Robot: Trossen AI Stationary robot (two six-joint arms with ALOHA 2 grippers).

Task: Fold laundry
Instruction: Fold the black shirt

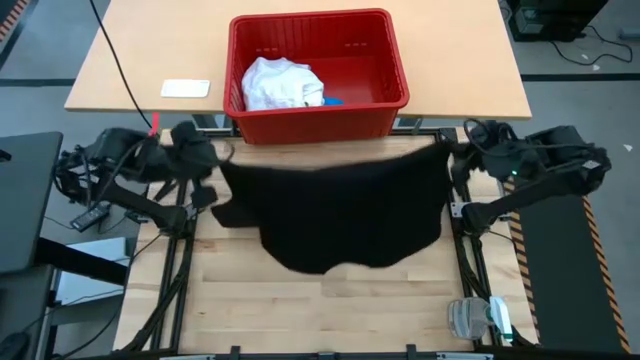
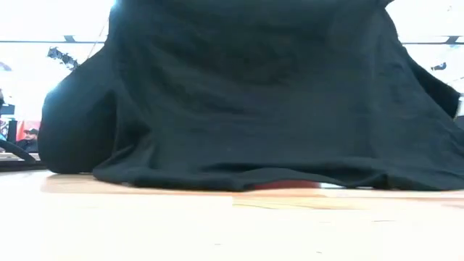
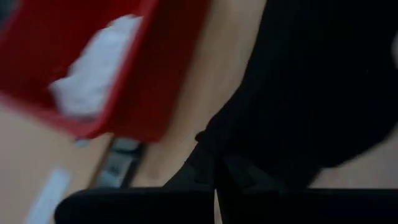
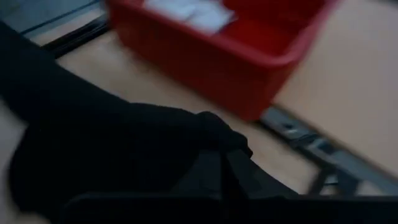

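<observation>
A black garment (image 1: pixel 340 210) hangs spread between my two grippers, in front of the red basket (image 1: pixel 318 120). Its lower edge (image 2: pixel 239 181) hangs just above the wooden table. My left gripper (image 1: pixel 215 160) is shut on the garment's upper left corner and my right gripper (image 1: pixel 447 150) on its upper right corner, both raised above the table's far side. A white T-shirt (image 1: pixel 280 82) lies bunched inside the basket, with a small blue piece (image 1: pixel 333 100) beside it. My left gripper pinches a bunched corner of the black garment (image 3: pixel 208 134) between its two fingers, slanting down at it from the table's left. The cloth runs from there toward the right gripper and hangs below. One layer or several, I cannot tell. My right gripper pinches the garment's opposite upper corner (image 4: pixel 217 134), gathered into a small bunch, between its two fingers, slanting down from the table's right. The cloth's top edge (image 1: pixel 330 160) spans nearly straight between both grippers, and the rest hangs down clear of the table.
The red basket stands on a second tabletop (image 1: pixel 470 60) beyond the work table. A white card (image 1: pixel 185 88) lies to its left. A grey and white object (image 1: pixel 478 318) sits at the near right corner. Bare wood (image 1: pixel 300 310) shows in front of the garment.
</observation>
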